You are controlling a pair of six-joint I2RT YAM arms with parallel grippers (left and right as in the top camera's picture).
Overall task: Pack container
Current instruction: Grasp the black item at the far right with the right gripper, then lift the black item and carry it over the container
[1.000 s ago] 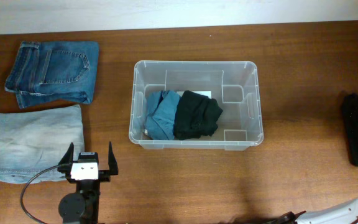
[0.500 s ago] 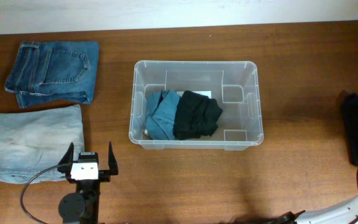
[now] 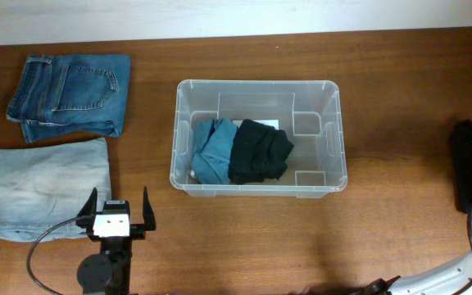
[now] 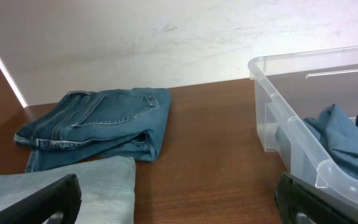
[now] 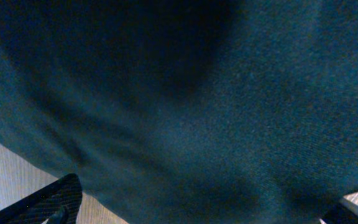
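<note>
Jaws of the left gripper (image 3: 120, 198) are seen spread wide with nothing between them, poised just beside the near edge of the pale jeans (image 3: 47, 184). Those of the right gripper (image 5: 207, 208) are likewise parted, their tips shown at the two lower corners of the wrist view, with a dark garment (image 5: 185, 99) filling the space ahead, though contact with it cannot be confirmed. The wooden table (image 3: 400, 90) is occupied at its middle by the container (image 3: 257, 82), which is set upright and open-topped, close to the left gripper. It is judged to be light and fairly stiff but thin-walled, so some flexing is to be expected, and its smooth clear plastic is likely slippery. If it has to be shifted, the rim or a moulded side handle (image 3: 332, 139) is thought the best purchase. Folded pale jeans and dark-blue jeans (image 3: 68, 94) are laid to its left, the dark garment at the far right. These are judged soft and limp, the denim heavier, so all layers at a folded edge should be pinched together. A blue garment (image 3: 211, 152) and a black garment (image 3: 259, 152) are already bunched inside, touching, and a white label (image 3: 270, 124) is glimpsed on the base.
</note>
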